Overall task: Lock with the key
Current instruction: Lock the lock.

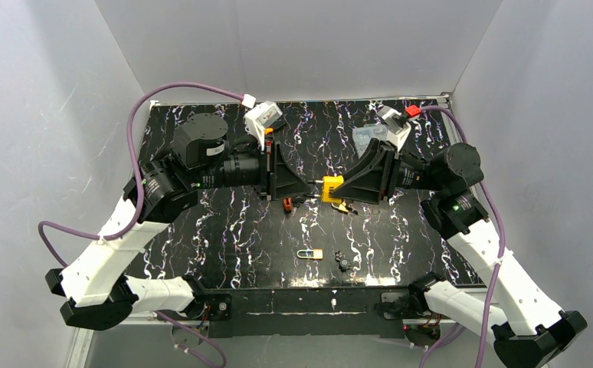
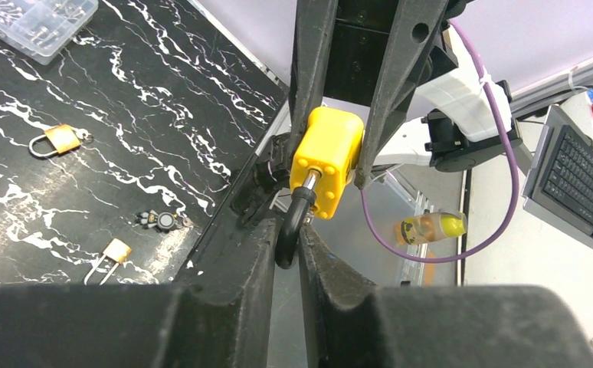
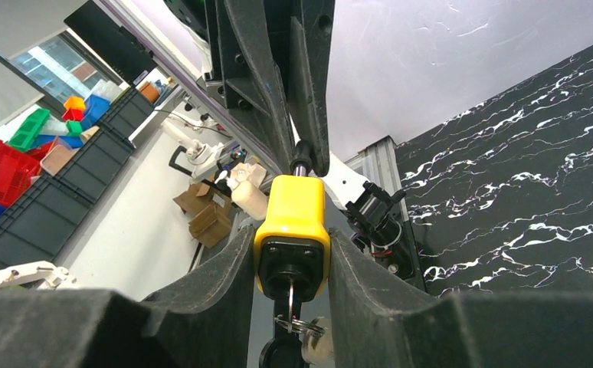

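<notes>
left gripper [image 2: 289, 236] — pinching shackle [image 2: 297, 211] | right gripper [image 3: 293, 236] — clamping yellow padlock [image 3: 293, 203] | key [image 3: 290, 295] inserted

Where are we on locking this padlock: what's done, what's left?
Done: the right gripper holds the yellow padlock with the key inserted. In hand: the left gripper has its jaws pinching the black shackle. Left: pressing the shackle home and turning the key. I can't tell whether the shackle is already seated.
</notes>
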Robot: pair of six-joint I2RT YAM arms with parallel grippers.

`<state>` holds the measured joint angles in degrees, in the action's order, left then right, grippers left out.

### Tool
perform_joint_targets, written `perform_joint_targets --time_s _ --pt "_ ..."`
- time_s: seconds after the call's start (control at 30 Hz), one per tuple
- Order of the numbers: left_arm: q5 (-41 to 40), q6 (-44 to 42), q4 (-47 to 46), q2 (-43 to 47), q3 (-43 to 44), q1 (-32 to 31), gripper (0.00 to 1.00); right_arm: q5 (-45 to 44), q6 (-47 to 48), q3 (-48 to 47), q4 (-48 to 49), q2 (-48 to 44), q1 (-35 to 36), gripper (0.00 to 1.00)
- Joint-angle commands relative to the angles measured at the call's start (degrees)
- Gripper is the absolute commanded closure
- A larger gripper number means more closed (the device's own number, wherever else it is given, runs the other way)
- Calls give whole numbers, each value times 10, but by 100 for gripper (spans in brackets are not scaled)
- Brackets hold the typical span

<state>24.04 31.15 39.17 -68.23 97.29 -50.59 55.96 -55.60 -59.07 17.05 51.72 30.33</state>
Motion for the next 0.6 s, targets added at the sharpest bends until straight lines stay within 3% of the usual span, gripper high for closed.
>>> perform_joint_targets --time_s 0.0,0.07,0.2,0.4,0.57 --pt "20 5 -17 -1 -7 3 91 -2 -15 -30 51 -11 -3 99" --pt "24 9 -25 2 -12 3 100 -7 -10 -33 37 -9 -3 99" --pt "-2 16 -41 17 -26 3 100 -27 6 -43 -15 -4 -3 97" --pt "-73 27 -82 67 -61 3 100 -47 -18 -28 -4 -7 -2 59" --pt "-101 50 -111 86 -74 3 100 -51 -56 -17 32 -2 -2 44"
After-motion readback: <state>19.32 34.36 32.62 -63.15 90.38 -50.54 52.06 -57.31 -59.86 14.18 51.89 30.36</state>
